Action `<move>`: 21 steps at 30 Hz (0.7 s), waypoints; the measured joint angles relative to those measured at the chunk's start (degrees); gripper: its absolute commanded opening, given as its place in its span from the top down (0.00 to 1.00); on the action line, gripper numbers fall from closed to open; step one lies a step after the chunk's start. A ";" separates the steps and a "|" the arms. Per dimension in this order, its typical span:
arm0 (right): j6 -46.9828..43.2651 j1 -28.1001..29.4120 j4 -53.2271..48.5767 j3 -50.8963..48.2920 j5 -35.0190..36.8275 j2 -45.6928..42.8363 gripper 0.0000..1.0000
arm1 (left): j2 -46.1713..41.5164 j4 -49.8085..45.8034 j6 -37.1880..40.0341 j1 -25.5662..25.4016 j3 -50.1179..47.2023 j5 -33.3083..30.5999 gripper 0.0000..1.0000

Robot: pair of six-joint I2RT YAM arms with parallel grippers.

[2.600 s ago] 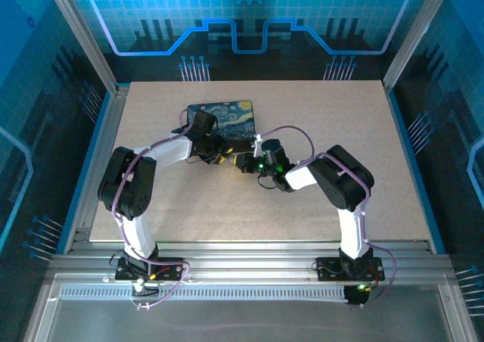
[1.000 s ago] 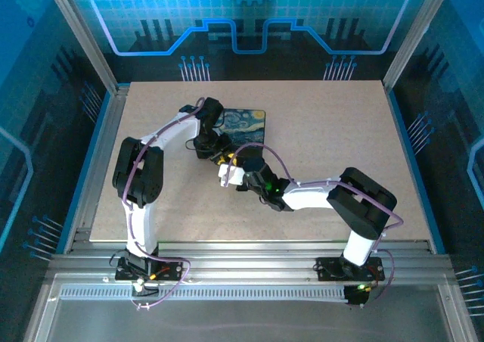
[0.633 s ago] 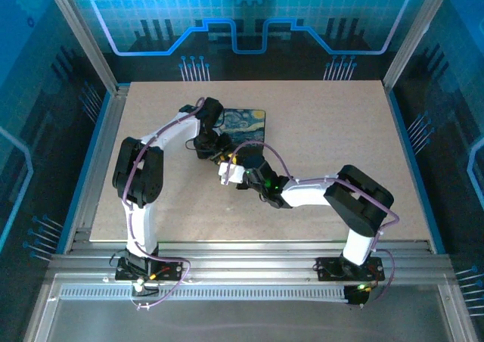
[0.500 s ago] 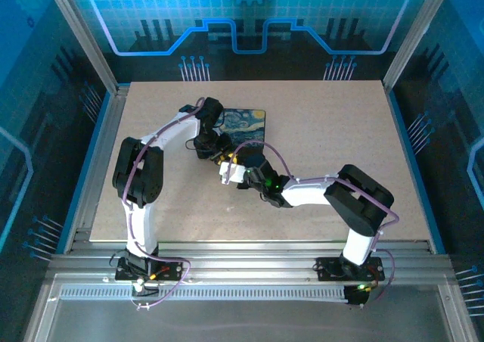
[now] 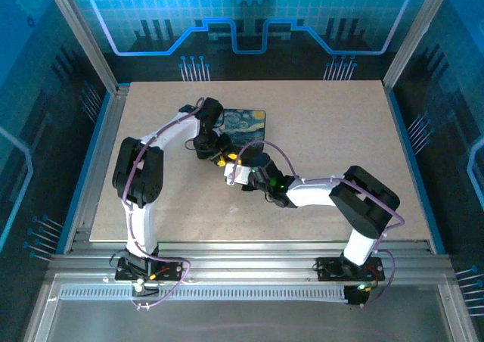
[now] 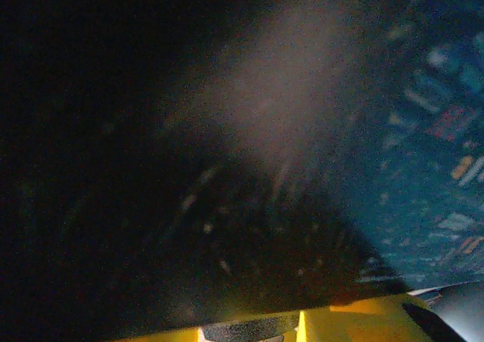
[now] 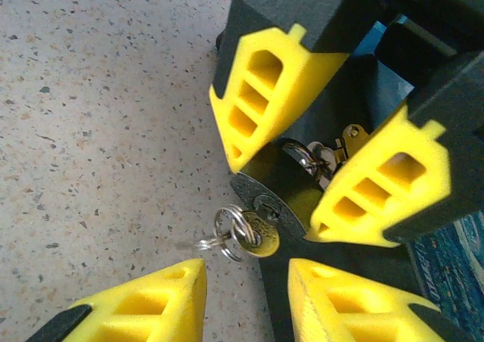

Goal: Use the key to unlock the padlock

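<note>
The small dark padlock [image 7: 278,177] is clamped between the two upper yellow fingers [image 7: 257,92] of my left gripper [image 7: 318,149], its silvery keyway plate facing the camera. The key [image 7: 261,234] sits in the keyway, its round head and wire ring [image 7: 229,232] hanging out over the table. The silvery shackle [image 7: 308,157] peeks out between the left fingers. My right gripper [image 7: 246,278] stands open just below the key, touching nothing. In the top view the left gripper [image 5: 218,154] and the right gripper [image 5: 236,174] meet beside the box.
The dark box with the blue-yellow swirling print [image 5: 246,122] lies right behind the grippers, and its blue print [image 6: 431,168] shows blurred in the left wrist view. Speckled tabletop [image 7: 91,130] spreads to the left of the key. Purple cables loop over the right arm [image 5: 276,154].
Over the last half second my right gripper has drawn back slightly to the right, away from the padlock. The left arm has held still for the last second.
</note>
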 measured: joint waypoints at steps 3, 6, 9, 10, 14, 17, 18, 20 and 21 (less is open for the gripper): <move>-0.02 -0.07 -0.11 0.00 -0.02 0.00 0.65 | -0.02 0.00 0.02 0.00 0.00 0.02 1.00; -0.02 -0.04 -0.13 0.07 -0.02 0.00 0.66 | -0.02 0.00 0.00 0.00 0.00 0.04 1.00; -0.02 -0.04 -0.13 0.48 0.00 0.09 0.66 | -0.02 0.00 0.00 0.00 0.00 0.09 1.00; -0.04 -0.04 -0.11 0.70 0.00 0.17 0.66 | -0.02 0.00 0.00 0.00 0.00 0.09 1.00; -0.07 -0.02 -0.13 1.70 0.00 0.81 0.67 | -0.02 0.02 0.00 0.00 0.00 0.11 1.00; -0.04 0.07 -0.15 1.81 0.00 1.18 0.68 | -0.04 0.04 0.00 0.00 -0.11 0.13 1.00; -0.07 0.09 -0.17 1.90 0.00 1.40 0.69 | -0.04 0.04 0.00 0.00 -0.13 0.13 1.00; -0.09 0.07 -0.24 2.14 0.00 1.81 0.70 | -0.04 0.07 0.00 0.00 -0.15 0.20 1.00; -0.15 0.07 -0.35 2.34 -0.02 2.03 0.71 | -0.04 0.07 0.00 0.00 -0.15 0.26 1.00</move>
